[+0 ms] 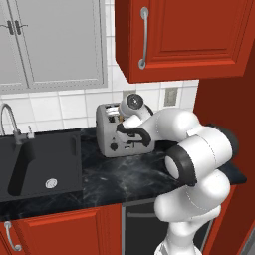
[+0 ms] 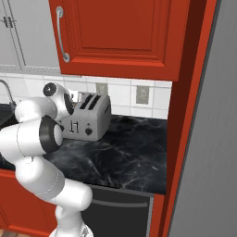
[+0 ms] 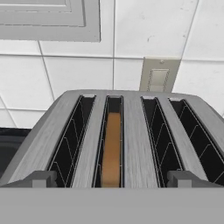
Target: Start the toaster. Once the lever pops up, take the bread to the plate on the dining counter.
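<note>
The silver-grey four-slot toaster point(image 1: 106, 130) point(image 2: 95, 115) point(image 3: 131, 140) stands on the black worktop against the tiled wall. The brown bread point(image 3: 112, 148) sits low in the second slot from the left in the hand view. My gripper point(image 1: 130, 135) point(image 3: 113, 179) hovers at the toaster's front, just above its near top edge and looking down along the slots. It is open, its fingertips point(image 3: 41, 179) spread wide with nothing between them. The plate and the dining counter are out of view.
A black sink point(image 1: 40, 164) with a faucet point(image 1: 10, 122) lies left of the toaster. A red upper cabinet point(image 1: 184, 35) hangs above it. A tall red panel point(image 2: 185, 115) bounds the worktop point(image 2: 125, 152) on the right. A wall outlet point(image 3: 158, 78) is behind the toaster.
</note>
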